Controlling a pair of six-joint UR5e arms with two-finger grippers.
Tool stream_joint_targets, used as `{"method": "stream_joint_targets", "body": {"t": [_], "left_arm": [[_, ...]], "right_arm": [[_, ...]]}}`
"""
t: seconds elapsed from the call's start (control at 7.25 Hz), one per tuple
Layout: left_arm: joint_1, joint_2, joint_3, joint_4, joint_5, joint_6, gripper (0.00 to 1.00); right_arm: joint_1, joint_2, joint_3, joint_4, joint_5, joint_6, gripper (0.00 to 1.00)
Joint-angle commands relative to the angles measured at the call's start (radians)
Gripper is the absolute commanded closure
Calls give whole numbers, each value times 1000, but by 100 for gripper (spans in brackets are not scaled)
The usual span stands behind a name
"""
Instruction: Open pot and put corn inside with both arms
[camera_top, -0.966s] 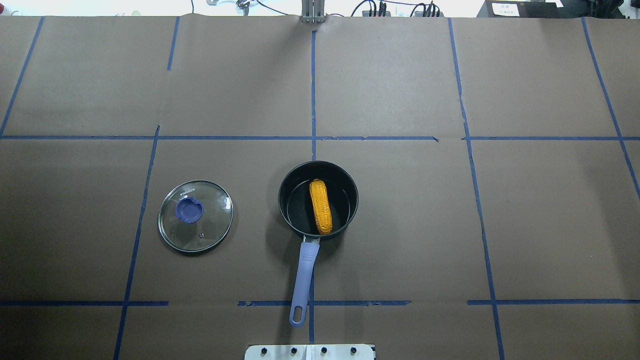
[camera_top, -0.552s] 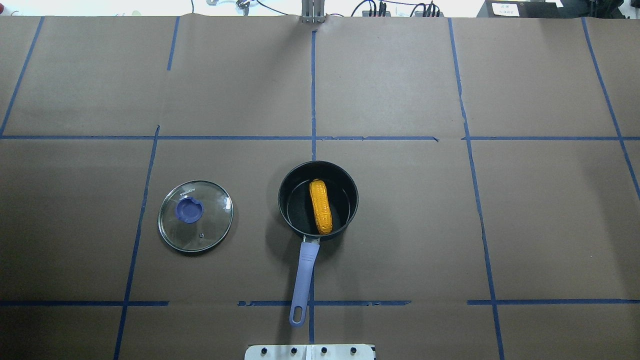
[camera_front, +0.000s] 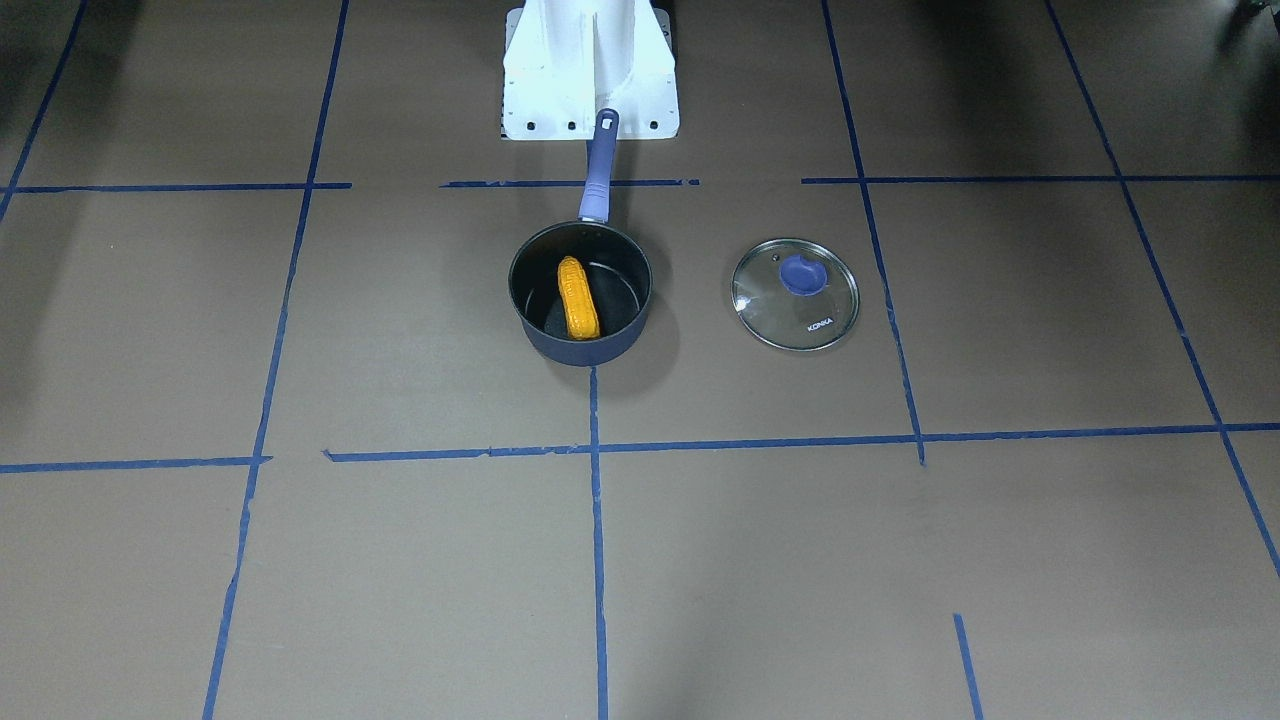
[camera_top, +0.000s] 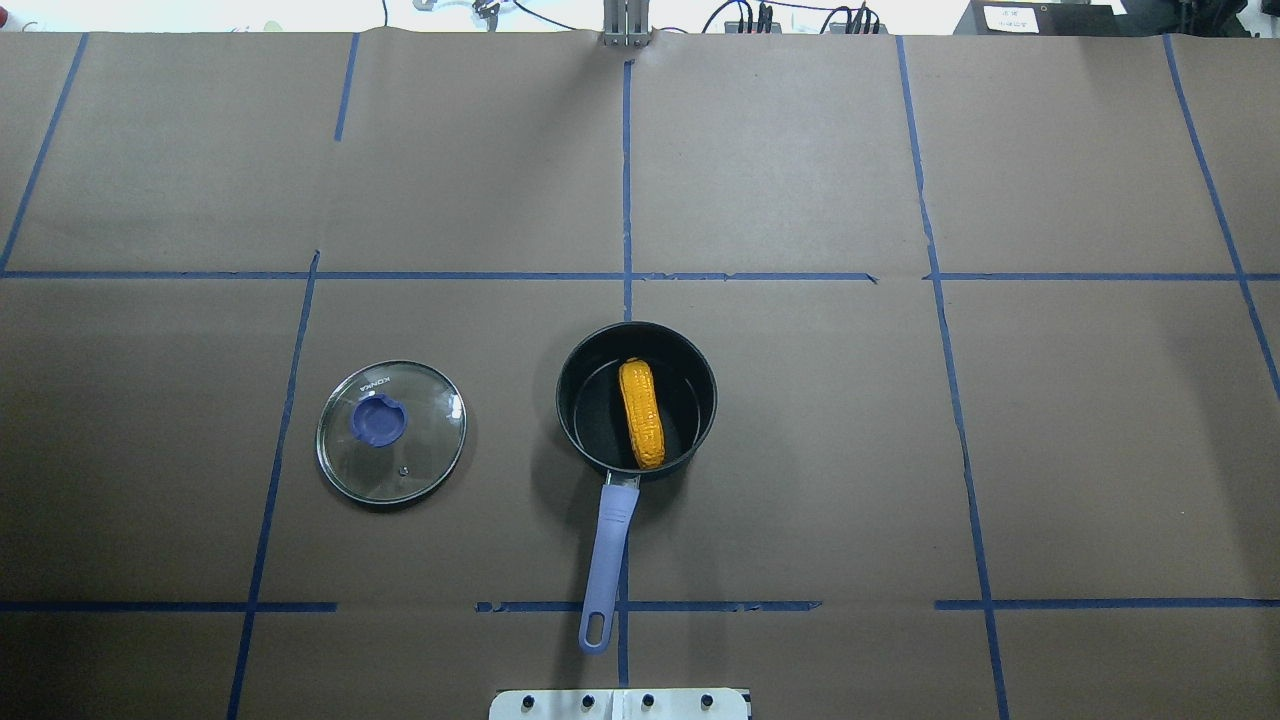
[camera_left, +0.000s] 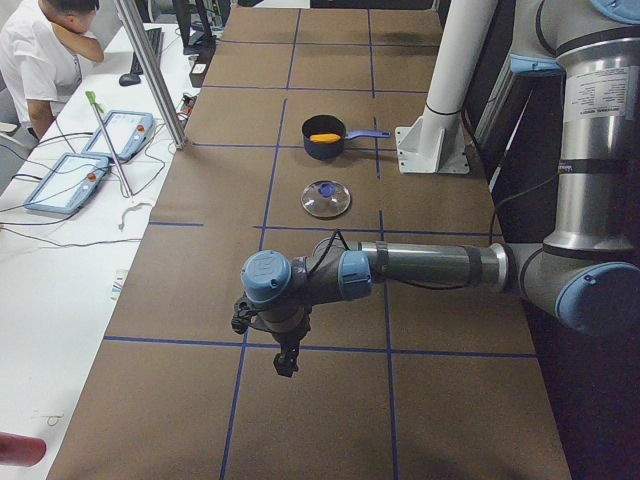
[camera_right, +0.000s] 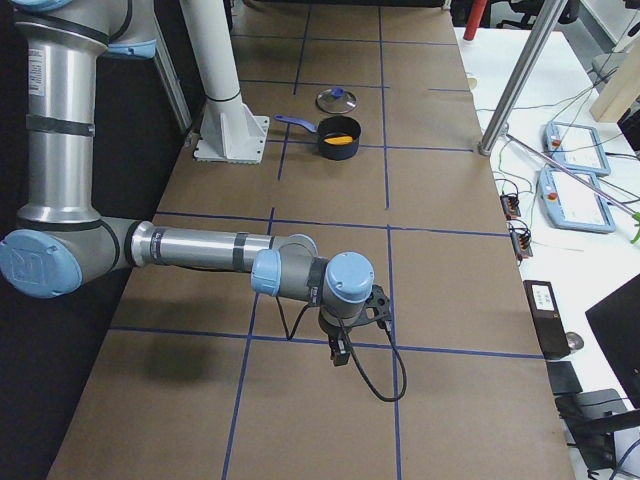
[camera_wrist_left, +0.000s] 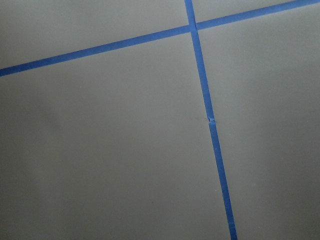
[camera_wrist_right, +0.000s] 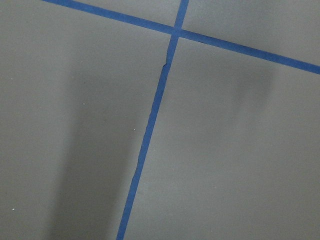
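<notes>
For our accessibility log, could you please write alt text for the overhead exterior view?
An orange-yellow corn cob lies inside an open dark pot near the centre of a brown table gridded with blue tape. The glass lid lies flat to the pot's left, apart from it.

I saw brown paper (camera_top: 800, 150) crossed with blue tape (camera_top: 627, 180) covering the table (camera_top: 1100, 450), and a white desk (camera_left: 70, 300) stood just beside it.

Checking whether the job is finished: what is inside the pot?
Only the corn, lying on the pot's black floor; the lid is off. The floor beneath the corn is hidden.
</notes>
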Motion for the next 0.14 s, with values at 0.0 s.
{"method": "stream_joint_targets", "body": {"t": [0.0], "left_arm": [[0, 26, -15, 0, 0, 0, 0]], "right_arm": [[0, -2, -21, 0, 2, 0, 0]]}}
